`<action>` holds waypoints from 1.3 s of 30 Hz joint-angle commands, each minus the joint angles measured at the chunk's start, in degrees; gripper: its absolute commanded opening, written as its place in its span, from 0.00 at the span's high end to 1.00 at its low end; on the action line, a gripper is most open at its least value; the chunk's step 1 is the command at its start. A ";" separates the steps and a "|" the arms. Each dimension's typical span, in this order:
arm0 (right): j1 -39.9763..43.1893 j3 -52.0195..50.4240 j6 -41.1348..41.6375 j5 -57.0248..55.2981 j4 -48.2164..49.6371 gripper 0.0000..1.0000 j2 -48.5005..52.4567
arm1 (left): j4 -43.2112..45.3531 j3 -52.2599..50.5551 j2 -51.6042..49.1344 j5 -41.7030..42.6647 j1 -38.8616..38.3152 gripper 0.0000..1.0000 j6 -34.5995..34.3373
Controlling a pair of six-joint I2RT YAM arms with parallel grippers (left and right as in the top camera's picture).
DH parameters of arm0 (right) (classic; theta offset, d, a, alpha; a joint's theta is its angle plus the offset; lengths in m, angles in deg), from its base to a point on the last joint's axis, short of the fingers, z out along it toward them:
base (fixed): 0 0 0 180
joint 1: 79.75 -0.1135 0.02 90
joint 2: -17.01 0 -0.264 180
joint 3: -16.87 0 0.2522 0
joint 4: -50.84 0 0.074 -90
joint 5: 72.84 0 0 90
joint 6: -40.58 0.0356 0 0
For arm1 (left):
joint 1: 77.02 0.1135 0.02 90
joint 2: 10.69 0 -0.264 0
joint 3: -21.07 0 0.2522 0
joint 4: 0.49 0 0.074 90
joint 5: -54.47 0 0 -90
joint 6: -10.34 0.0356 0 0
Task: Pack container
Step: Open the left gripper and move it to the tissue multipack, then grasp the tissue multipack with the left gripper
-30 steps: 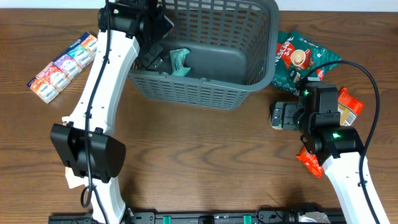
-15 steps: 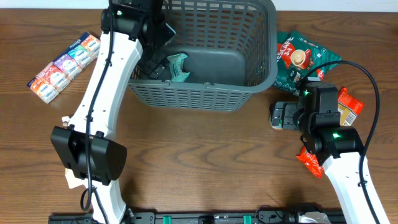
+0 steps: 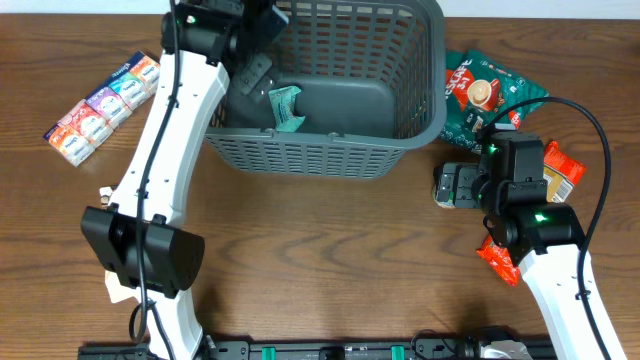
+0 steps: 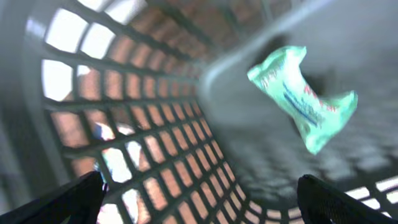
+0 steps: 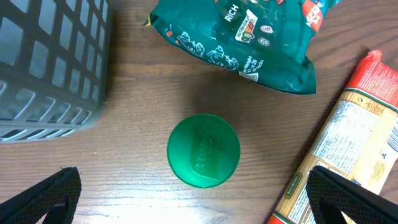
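The container is a large dark grey lattice basket at the back middle of the table. A light green packet lies on its floor near the left wall, and it also shows in the left wrist view. My left gripper is inside the basket's left end, open and empty, beside the lattice wall. My right gripper is open and empty over the table right of the basket. Its wrist view shows a round green lid between the fingers.
A dark green coffee bag lies right of the basket, also in the right wrist view. An orange-red box and a red packet lie at the right. A row of small colourful packs lies at the far left.
My left gripper has drawn back and up from the green packet, which stays on the basket floor. The right arm has not moved.
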 commanded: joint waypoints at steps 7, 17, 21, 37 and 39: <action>-0.20 0.76 0.76 0.02 0.20 0.01 0.13 | -8.13 9.88 9.88 -2.27 2.49 0.01 -2.58; -0.20 0.76 0.79 0.07 0.37 0.01 0.11 | -8.57 10.10 20.31 7.52 24.72 0.02 1.64; -0.20 0.76 0.79 0.07 0.37 0.01 0.11 | -8.57 10.03 14.95 11.56 31.28 0.02 9.64; -0.20 0.76 0.85 0.02 0.39 0.01 0.11 | -0.15 10.03 -12.22 11.43 35.21 0.02 23.08; -0.20 0.76 0.85 0.02 0.37 0.01 0.13 | -0.20 10.03 -15.21 11.43 35.65 0.02 23.34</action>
